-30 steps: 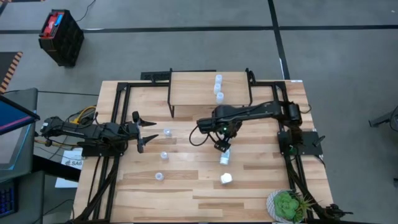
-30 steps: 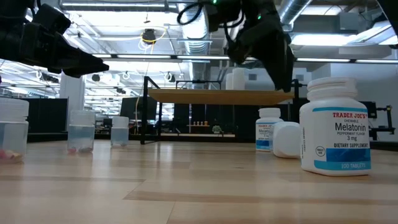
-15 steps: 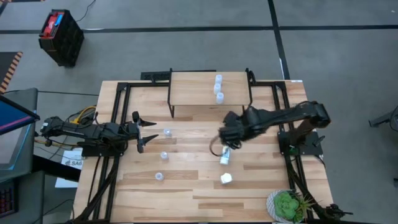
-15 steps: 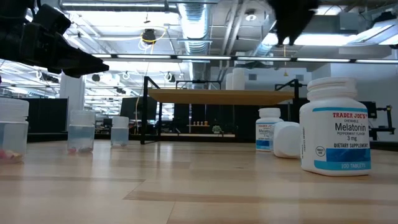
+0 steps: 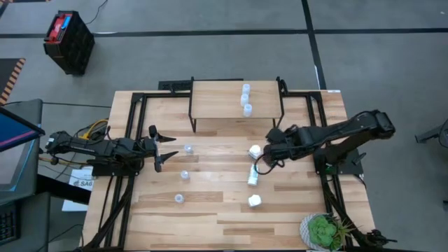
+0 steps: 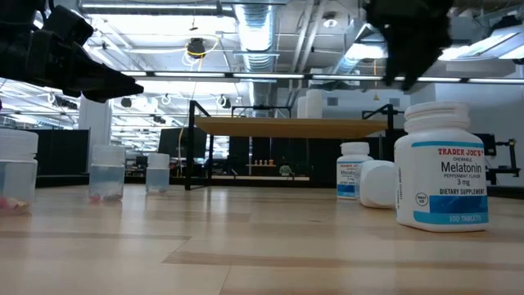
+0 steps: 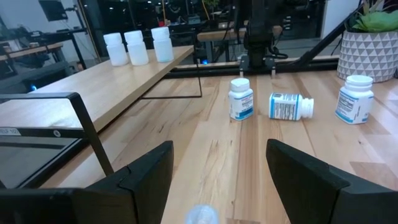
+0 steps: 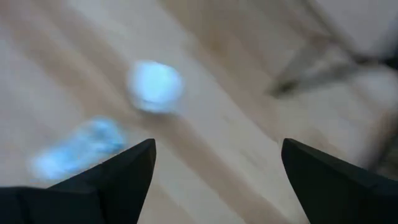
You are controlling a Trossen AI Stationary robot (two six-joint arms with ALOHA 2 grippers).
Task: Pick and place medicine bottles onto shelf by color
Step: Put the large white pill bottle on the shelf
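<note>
The light-wood shelf (image 5: 224,98) stands at the table's far middle, with three pale bottles (image 5: 246,99) upright on it. Three pale-blue bottles (image 5: 185,175) stand left of centre. Three white bottles sit right of centre: one upright (image 5: 255,150), one on its side (image 5: 253,175), one upright nearer the front (image 5: 255,201). My right gripper (image 5: 269,155) is open and empty, just right of the farthest white bottle and above the table (image 8: 214,149). My left gripper (image 5: 166,148) is open and empty at the table's left (image 7: 217,168).
A green potted plant (image 5: 323,231) stands at the near right corner. Black frame rails (image 5: 133,140) run along the table's left and right sides. Bare tabletop (image 5: 217,224) lies along the near edge. The shelf's thin black legs (image 7: 200,74) stand on the table.
My right gripper has drawn back from over the lying white bottle toward the table's right edge, its arm folding back. The upright white bottle that the arm covered now shows. The bottles have kept still.
</note>
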